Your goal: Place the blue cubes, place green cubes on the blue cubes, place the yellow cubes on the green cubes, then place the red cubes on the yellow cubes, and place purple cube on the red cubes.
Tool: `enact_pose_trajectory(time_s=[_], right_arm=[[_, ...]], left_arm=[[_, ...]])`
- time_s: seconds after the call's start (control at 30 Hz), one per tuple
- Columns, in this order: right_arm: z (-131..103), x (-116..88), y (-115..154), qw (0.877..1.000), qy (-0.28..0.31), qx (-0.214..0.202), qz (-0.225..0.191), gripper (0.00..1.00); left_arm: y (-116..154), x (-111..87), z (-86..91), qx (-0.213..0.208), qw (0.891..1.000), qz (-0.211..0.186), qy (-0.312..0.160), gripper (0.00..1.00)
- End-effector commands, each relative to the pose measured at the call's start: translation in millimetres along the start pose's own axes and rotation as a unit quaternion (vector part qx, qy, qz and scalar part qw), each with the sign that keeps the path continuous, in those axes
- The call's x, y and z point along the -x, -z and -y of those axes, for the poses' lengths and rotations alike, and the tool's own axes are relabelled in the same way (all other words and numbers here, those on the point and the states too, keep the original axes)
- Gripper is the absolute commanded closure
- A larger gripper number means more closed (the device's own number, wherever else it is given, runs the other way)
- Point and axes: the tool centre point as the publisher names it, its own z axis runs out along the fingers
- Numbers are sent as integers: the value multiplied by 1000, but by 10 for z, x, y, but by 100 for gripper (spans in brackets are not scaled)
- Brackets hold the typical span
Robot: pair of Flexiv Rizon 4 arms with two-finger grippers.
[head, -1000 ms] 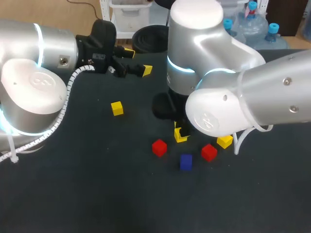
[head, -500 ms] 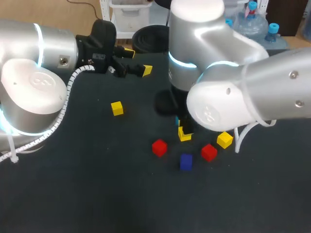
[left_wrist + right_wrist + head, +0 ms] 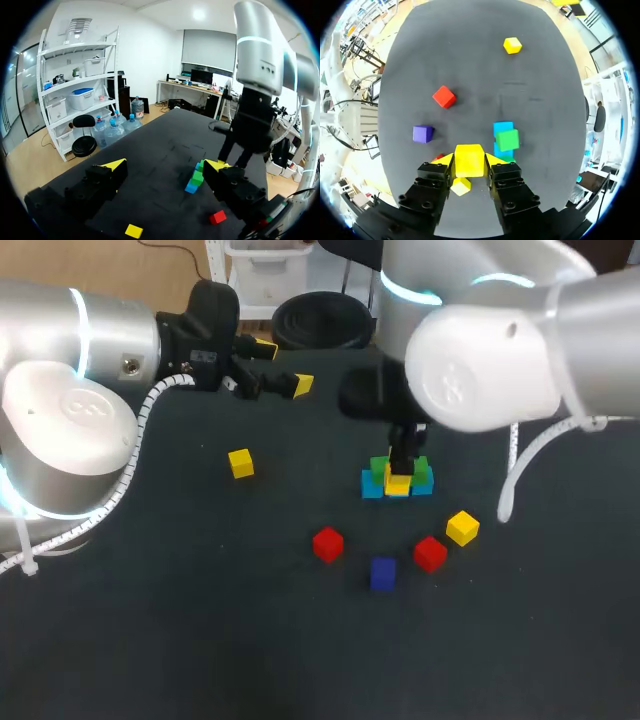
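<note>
**Yellow cube held at the blue-and-green stack**

Three small blue plastic cubes [image 3: 372, 487] sit side by side on the dark matte table top [image 3: 200, 620], and two green plastic cubes rest on top of them – this stack serves as the landmark.

The right gripper [image 3: 469, 163] is clenched on a yellow plastic cube [image 3: 469, 156], one finger pressing each side. In the head view this cube hangs right at the stack, between the two green cubes. Whether it touches them cannot be told.

A second yellow cube [image 3: 462, 527] lies near the stack, toward the near edge on the right arm's side. Just beyond it from the stack is a red plastic cube [image 3: 430, 553]. A small purple cube [image 3: 383, 573] lies farther toward the near edge, straight out from the stack. Another red cube [image 3: 328, 544] lies near the stack toward the near edge, on the left arm's side. A third yellow cube [image 3: 240, 462] lies well apart from the stack, out on the left arm's side.

The left gripper [image 3: 282, 366] hangs well apart from the stack, toward the far edge – its fingers are spread wide and hold nothing.
</note>
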Motion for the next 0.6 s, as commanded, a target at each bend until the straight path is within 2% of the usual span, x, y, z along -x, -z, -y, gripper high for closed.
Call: enact_pose_trajectory(time_s=[0.03, 0.13, 0.6], right_arm=[[92, -23, -35, 1000, -1, -7, -9, 100], [174, -44, -105, 1000, 2, -21, -24, 100], [345, -49, -58, 999, -8, -34, -12, 100]], left_arm=[[-1, -15, -5, 0, 1000, 4, -1, 0], [-1, -15, -5, 0, 1000, 4, -1, 0], [-1, -15, -5, 0, 1000, 4, -1, 0]])
